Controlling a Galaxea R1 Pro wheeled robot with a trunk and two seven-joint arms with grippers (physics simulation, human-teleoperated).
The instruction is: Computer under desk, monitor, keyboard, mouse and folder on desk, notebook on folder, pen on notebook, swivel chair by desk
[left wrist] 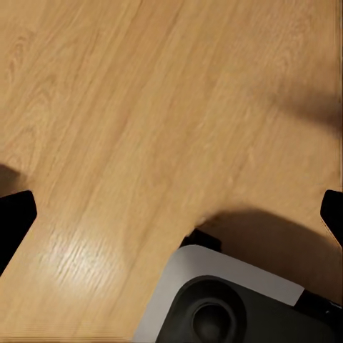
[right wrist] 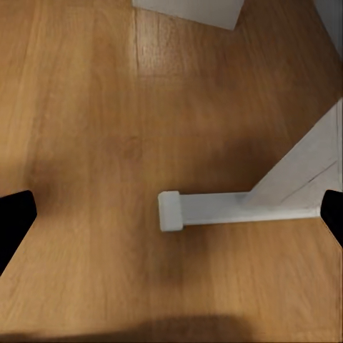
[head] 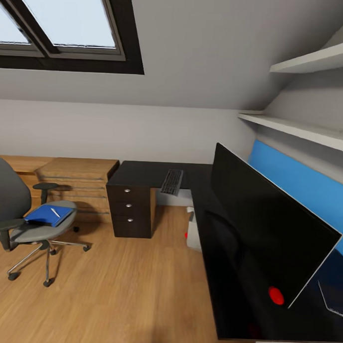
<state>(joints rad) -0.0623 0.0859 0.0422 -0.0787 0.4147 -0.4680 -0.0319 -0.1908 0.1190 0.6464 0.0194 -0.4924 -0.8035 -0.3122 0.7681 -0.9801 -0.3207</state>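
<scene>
Reaching the folder [head: 49, 214] means rolling toward the swivel chair [head: 24, 220], well away from both tools, then lifting it level so the pen [head: 55, 212] stays on. Left tool [left wrist: 171, 214] and right tool [right wrist: 171, 214] hang over the floor, fingers spread wide, empty. It looks bright blue, flat, lying on the grey seat.

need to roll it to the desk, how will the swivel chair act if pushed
The swivel chair stands on castors over smooth wood floor, so it will probably roll easily and may turn as it goes. The blue folder and pen lie loose on its seat and could slide off.
</scene>
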